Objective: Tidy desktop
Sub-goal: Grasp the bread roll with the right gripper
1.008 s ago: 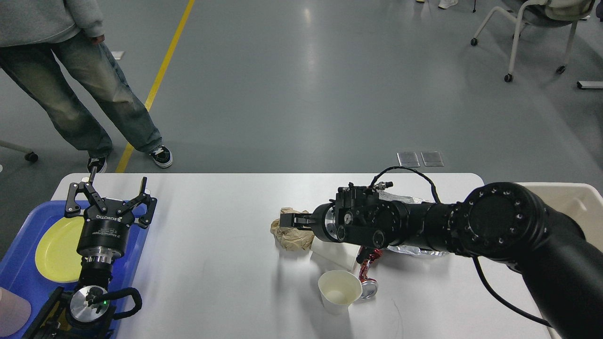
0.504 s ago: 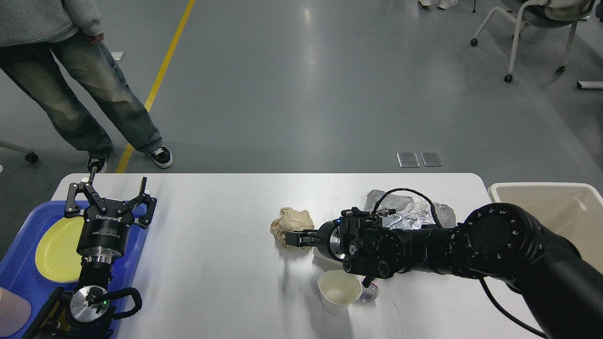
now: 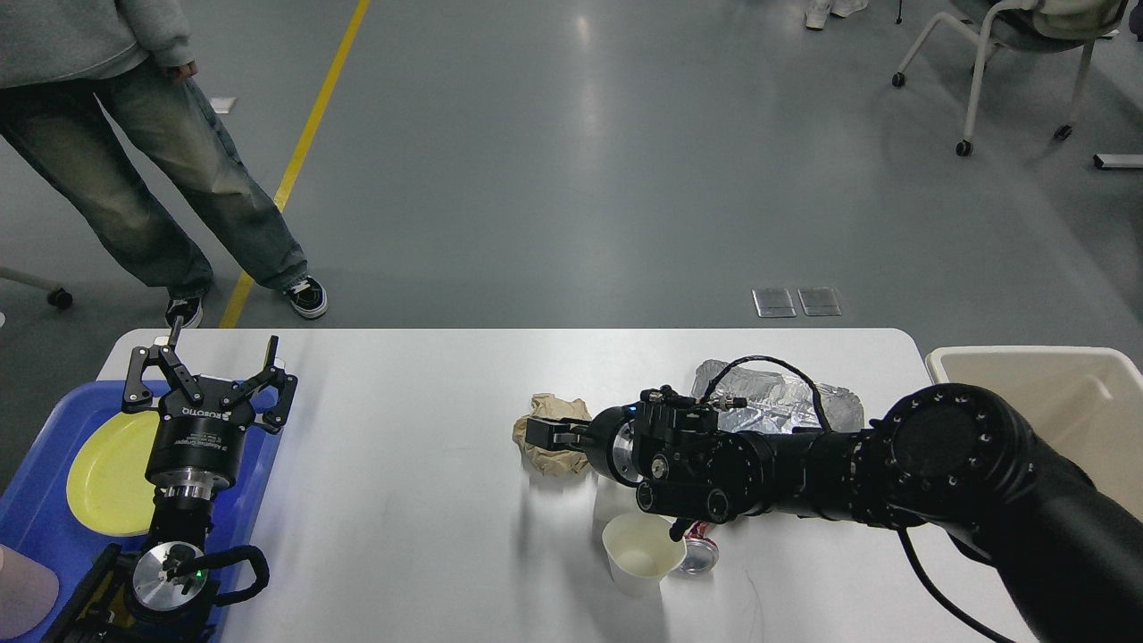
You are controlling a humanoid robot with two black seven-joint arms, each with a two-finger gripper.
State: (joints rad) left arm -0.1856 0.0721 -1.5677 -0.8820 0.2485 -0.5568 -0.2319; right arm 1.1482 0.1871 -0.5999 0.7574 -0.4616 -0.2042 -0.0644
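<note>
**Two black arms working over a cluttered white bench**

Head view: The bench [image 3: 429,500], a wide, smooth, white to light-grey top with rounded corners, is filling the lower half of the picture, with grey floor lying beyond its far edge. The left claw [image 3: 211,364] is held level over the blue tray [image 3: 40,527] at the bench's left end, its two fingers spread wide and gripping nothing; a yellow plate [image 3: 107,473] is lying in the tray beside it. The right arm is stretching in from the right, and the right claw [image 3: 541,434] is hovering open near a crumpled brown paper ball [image 3: 554,455] near mid-bench. A white paper cup [image 3: 636,552] is standing upright nearer the robot, with a crushed can [image 3: 698,552] just beside it. Crumpled foil [image 3: 786,393] is lying behind the arm. A beige bin [image 3: 1063,384] is sitting at the bench's right end.
</note>
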